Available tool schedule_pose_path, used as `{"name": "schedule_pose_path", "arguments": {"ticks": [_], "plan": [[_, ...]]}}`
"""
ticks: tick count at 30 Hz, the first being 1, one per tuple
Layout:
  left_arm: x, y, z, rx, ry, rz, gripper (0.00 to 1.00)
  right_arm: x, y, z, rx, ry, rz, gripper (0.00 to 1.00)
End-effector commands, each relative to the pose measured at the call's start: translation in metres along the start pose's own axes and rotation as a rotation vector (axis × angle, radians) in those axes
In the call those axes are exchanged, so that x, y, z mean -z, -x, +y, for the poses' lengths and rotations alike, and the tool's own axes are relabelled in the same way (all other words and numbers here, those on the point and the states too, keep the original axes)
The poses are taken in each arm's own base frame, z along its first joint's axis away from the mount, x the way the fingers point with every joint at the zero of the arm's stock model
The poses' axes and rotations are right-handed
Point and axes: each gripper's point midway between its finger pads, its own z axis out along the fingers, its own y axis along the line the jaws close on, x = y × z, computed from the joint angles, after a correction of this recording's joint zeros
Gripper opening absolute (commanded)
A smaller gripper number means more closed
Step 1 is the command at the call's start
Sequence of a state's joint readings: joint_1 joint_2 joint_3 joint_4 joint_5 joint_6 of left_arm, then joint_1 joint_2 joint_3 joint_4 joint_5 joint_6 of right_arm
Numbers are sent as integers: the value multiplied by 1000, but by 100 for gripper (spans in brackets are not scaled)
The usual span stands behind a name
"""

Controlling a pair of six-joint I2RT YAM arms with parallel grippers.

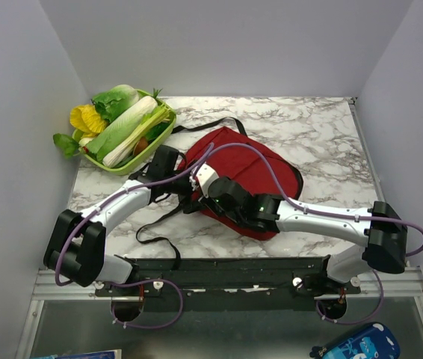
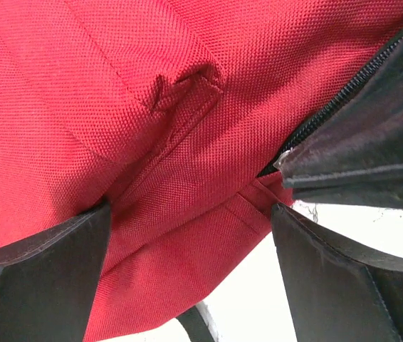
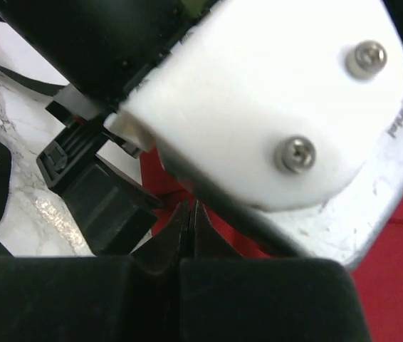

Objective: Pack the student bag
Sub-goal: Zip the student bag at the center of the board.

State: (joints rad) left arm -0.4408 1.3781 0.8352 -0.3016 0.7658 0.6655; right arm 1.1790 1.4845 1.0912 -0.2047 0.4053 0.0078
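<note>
The student bag (image 1: 260, 168), a dark-red backpack, lies flat in the middle of the marble table, its black straps (image 1: 155, 238) trailing to the left. My left gripper (image 1: 192, 178) is at the bag's left edge. In the left wrist view it (image 2: 191, 271) is open, with a fold of red fabric (image 2: 152, 142) between its fingers (image 2: 41, 274) and a black zipper (image 2: 337, 100) at the upper right. My right gripper (image 1: 211, 193) is right beside it at the same edge. In its own view it (image 3: 191, 214) is shut. Nothing shows between its tips.
A green basket (image 1: 163, 133) of toy vegetables stands at the back left corner. The left arm's white housing (image 3: 273, 107) fills the right wrist view, very close. A blue pouch (image 1: 357, 345) lies below the table's near edge, right. Walls enclose three sides.
</note>
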Motion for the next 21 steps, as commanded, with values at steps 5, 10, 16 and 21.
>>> {"name": "schedule_pose_path", "arguments": {"ticks": [5,10,16,21], "plan": [[-21,-1,5,-43,23,22,99,12,21,9,-67,41,-84,1],[-23,5,6,-31,-5,33,55,12,17,11,-76,35,-71,1],[-20,0,4,8,-20,78,0,11,0,1,-98,-32,-30,1],[-10,-4,-6,2,-36,112,0,13,-19,-17,-114,-140,15,1]]}}
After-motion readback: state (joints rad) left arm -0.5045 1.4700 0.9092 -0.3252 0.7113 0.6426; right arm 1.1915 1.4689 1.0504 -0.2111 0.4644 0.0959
